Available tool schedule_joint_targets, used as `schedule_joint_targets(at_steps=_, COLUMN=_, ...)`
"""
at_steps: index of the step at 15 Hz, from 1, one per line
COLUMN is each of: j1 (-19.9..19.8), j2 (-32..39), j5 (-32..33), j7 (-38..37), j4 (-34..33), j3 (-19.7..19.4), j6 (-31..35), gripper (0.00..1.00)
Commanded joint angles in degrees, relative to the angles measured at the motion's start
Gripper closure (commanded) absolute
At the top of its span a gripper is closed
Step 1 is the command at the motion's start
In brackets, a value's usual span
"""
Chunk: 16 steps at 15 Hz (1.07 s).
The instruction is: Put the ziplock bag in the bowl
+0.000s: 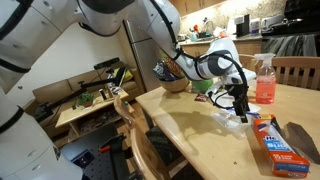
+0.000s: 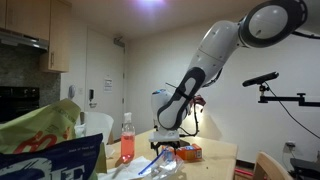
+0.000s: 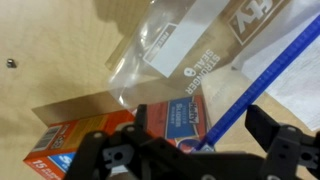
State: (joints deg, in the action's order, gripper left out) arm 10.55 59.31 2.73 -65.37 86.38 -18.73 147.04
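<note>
The clear ziplock bag with a blue zip strip lies on the wooden table, partly over an orange and blue bag box. My gripper is open just above it, with the blue strip running between the two fingers. In an exterior view the gripper hangs over the bag in the middle of the table. The brown bowl stands at the table's far end, behind the arm. The gripper and the bag also show in an exterior view.
A pink spray bottle stands beside the gripper. The bag box and a dark flat object lie at the near edge. Wooden chairs stand around the table. A snack bag blocks part of an exterior view.
</note>
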Motion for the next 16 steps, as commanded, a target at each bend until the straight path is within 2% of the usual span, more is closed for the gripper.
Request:
schedule_joint_targets(at_steps=1, j1=1.26, j2=2.46, j5=1.29, j7=-3.28, j4=-2.69, j3=-1.8, j6=1.31, gripper=0.0)
schedule_joint_targets(at_steps=8, j1=0.21, j2=6.79, j5=0.75, j7=-3.44, j4=-7.93, j3=-1.79, j6=-0.58, gripper=0.0)
schedule_joint_targets(at_steps=9, j1=0.38, j2=7.4, j5=1.0, j7=-3.6, j4=-8.48, j3=-2.2, j6=-0.42, gripper=0.25)
schedule_joint_targets(at_steps=11, j1=1.02, j2=8.23, j5=1.22, j7=-4.62, j4=-9.22, j3=-3.17, j6=-0.03, gripper=0.34)
schedule_joint_targets(at_steps=16, j1=3.88, j2=7.91, j5=2.78, j7=-8.43, j4=-9.37, j3=-5.88, j6=0.98, gripper=0.73)
